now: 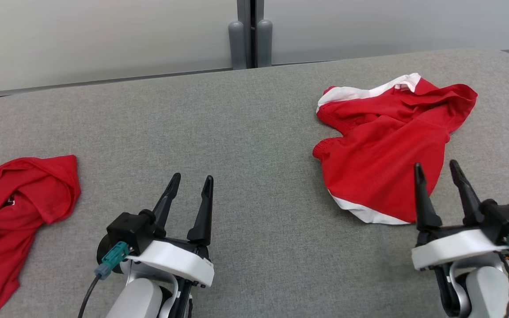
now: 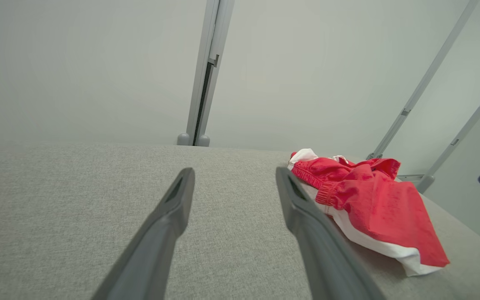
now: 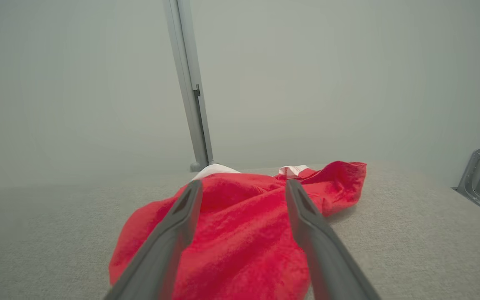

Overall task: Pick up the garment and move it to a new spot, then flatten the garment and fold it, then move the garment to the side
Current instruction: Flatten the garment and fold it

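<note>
Over near hem of crumpled red fabric shorts with white trim (image 1: 382, 150): right gripper (image 1: 435, 164), two dark fingers spread wide, gripping nothing. Points straight along the cloth in right wrist view; contact with fabric not discernible. Left of table centre: left gripper (image 1: 192, 176), likewise spread and empty, above bare surface, well apart from both garments.

Shorts on right-hand side of grey woven-cloth-covered tabletop (image 1: 245, 132), bunched and folded over on themselves. Gathered elastic waistband (image 1: 325, 148) faces table centre, white hem band (image 1: 369, 214) lies nearest robot. Second red garment with white stripe (image 1: 20, 198) heaped at far left, partly cut off by frame; looks like a separate job, can't tell its status. Behind: pale wall panels (image 1: 104, 35) and grey upright post (image 1: 250, 39).

Handling, as judgement:
- Light, limp, thin cloth. Drapes and swings once lifted, no breakage risk.
- Probably grabs on textured cover, so dragging likely adds wrinkles. Lift clear, then place.
- Flat single layer hard to pinch off a surface. Go for a raised fold or a thick seam.
- Best holds: elastic waistband for bulk and bite, or white hem corner closest to right fingers.
- One pinch enough for the carry. For flattening, want both waistband corners, one per gripper, pulled taut.
- Risks: catching cover fabric along with cloth, or pinching mid-panel and lifting a ball.
</note>
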